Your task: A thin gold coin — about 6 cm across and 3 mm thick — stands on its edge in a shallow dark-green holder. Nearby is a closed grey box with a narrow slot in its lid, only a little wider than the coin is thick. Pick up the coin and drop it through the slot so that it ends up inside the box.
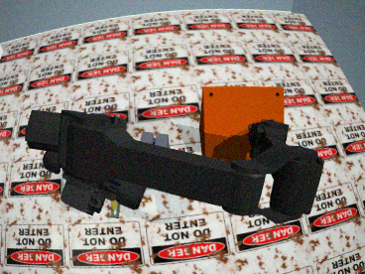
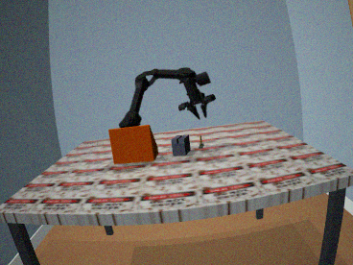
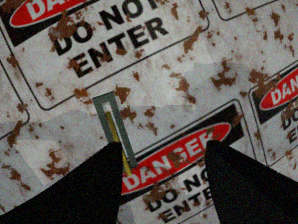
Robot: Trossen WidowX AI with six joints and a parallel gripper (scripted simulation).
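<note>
I am hovering the gripper (image 2: 198, 108) high above the coin (image 3: 115, 132), fingers partly apart and gripping nothing. The coin is standing edge-up in its green holder (image 3: 105, 104) on the table (image 2: 269, 158), at eleven o'clock from my left fingertip (image 3: 107, 163) in the wrist view. Next I judge I need to centre and descend, straddling the coin's faces.

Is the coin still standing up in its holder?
Yes. The coin stands on edge in the green holder, with the gripper open above it.

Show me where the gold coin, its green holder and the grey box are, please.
gold coin (image 3: 115, 129), wrist view, its thin edge.
green holder (image 3: 101, 100), wrist view, its upper end.
grey box (image 2: 180, 145), exterior view, its front wall.
</note>
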